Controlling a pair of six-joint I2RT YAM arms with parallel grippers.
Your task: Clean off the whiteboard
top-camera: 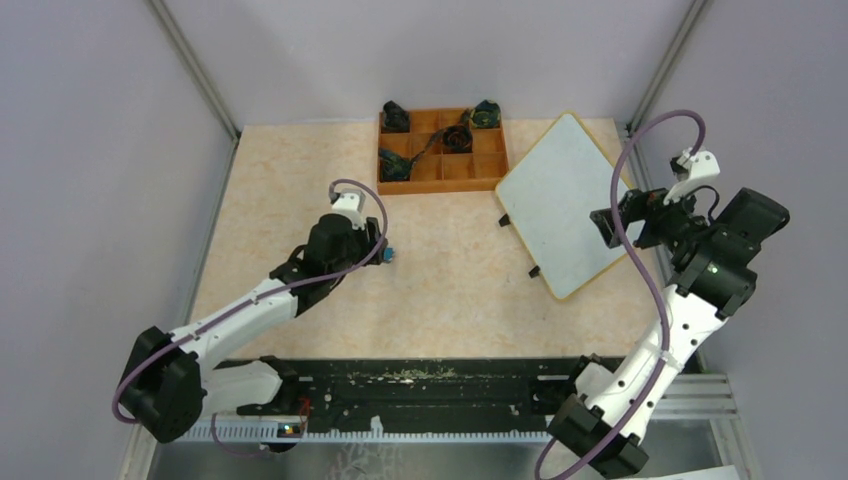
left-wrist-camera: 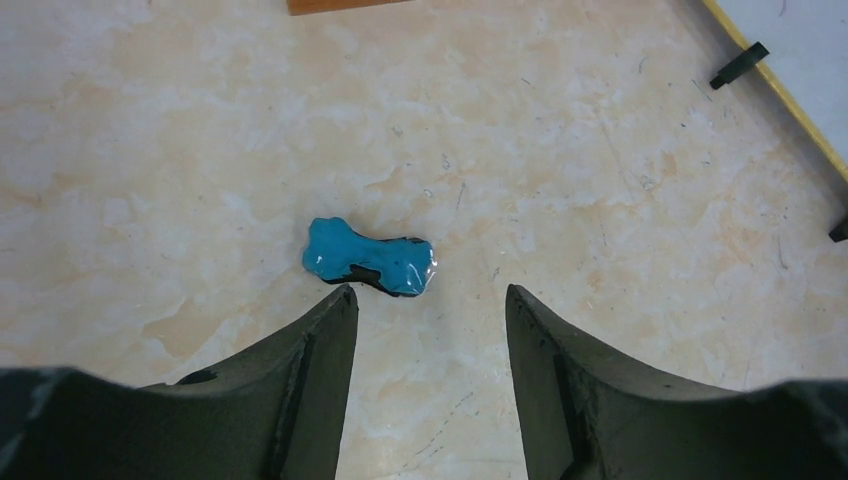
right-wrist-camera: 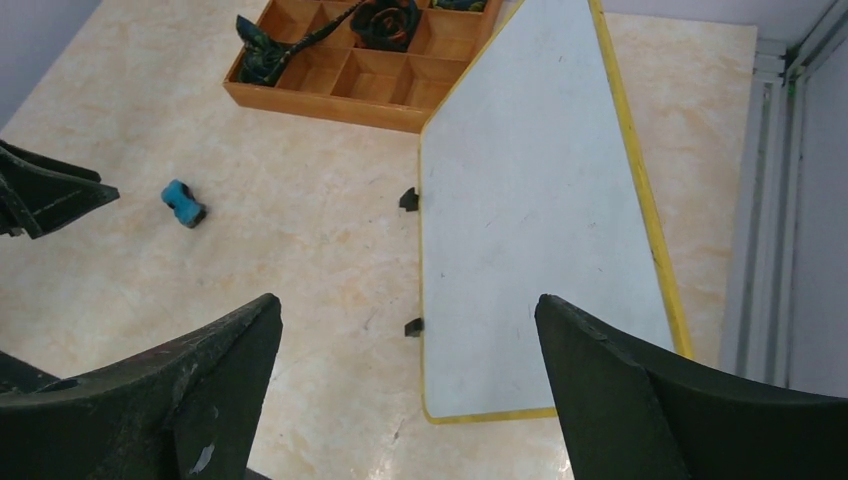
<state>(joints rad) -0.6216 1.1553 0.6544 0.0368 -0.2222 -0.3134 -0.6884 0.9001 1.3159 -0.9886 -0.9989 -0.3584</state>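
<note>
The whiteboard [top-camera: 560, 200] lies flat at the tabletop's [top-camera: 300, 180] far right, below our right gripper [right-wrist-camera: 407, 300], whose fingers stand wide and empty; we see no writing on it; the blue eraser [left-wrist-camera: 368, 257] rests well left of it, just beyond our left gripper's [left-wrist-camera: 430, 292] released fingers, its long axis across their gap; the left arm is nearer.
</note>
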